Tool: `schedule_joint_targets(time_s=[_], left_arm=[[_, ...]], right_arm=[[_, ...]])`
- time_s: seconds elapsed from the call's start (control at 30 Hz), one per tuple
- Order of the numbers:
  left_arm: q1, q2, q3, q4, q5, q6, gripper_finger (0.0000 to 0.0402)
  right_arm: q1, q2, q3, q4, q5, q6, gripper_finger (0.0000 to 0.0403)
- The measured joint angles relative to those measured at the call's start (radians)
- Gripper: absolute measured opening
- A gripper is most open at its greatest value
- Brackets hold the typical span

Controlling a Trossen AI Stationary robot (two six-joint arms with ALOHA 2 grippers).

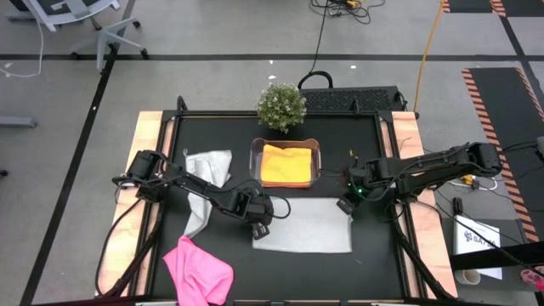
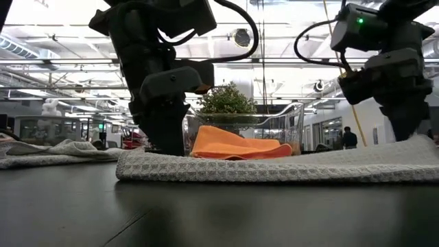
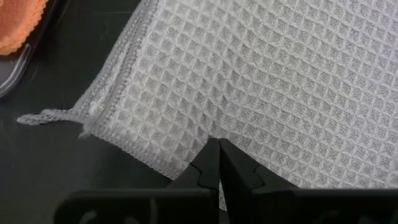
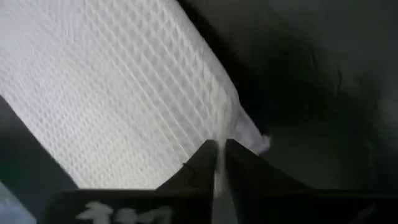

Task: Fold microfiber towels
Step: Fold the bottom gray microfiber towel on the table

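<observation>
A: Report the layout, largest item first.

B: The black bench carries everything. A light grey waffle-weave towel lies flat near its middle, folded to a rectangle. A second grey towel lies rumpled toward the left. A pink towel sits crumpled at the near-left edge. An orange-yellow towel lies folded inside the clear tub, just behind the flat grey towel. A small potted plant stands at the far edge, behind the tub.

A: State of the left gripper?

B: The left gripper is at the flat towel's left edge. Its jaws are clenched, tips pressed together on the towel's hem in the left wrist view.

A: And the right gripper?

B: The right gripper is at the towel's far-right corner. Its jaws stand a narrow slit apart with the corner's edge running between them, and they are letting go of that towel.

A: Obstructions?

B: The tub sits close behind the towel, between the two arms. The left arm crosses over the rumpled grey towel. The pink towel lies apart from both grippers.
</observation>
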Motion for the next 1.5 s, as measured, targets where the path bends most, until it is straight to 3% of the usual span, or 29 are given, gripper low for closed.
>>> schedule_joint_targets(time_s=[0.33,0.53,0.77,1.03,1.23,1.5], left_arm=[[0.000,0.000,0.000,0.000,0.005,-0.025,0.0008],[0.000,0.000,0.000,0.000,0.007,-0.042,0.0008],[-0.001,0.000,0.001,-0.003,0.016,-0.049,0.0008],[-0.001,-0.001,0.001,-0.005,0.017,-0.049,0.0008],[-0.001,-0.001,0.001,-0.005,0.017,-0.049,0.0008],[-0.001,-0.001,0.001,-0.005,0.017,-0.048,0.0008]], right_arm=[[-0.001,0.003,0.000,-0.067,0.032,-0.028,0.0121],[0.000,0.072,-0.034,-0.001,0.026,-0.025,0.0155],[-0.001,0.171,-0.046,0.044,0.020,-0.038,0.0168],[0.000,0.194,-0.048,0.080,0.036,0.008,0.0169],[0.000,0.195,-0.049,0.085,0.064,0.027,0.0129],[0.000,0.196,-0.050,0.094,0.124,0.025,0.0019]])
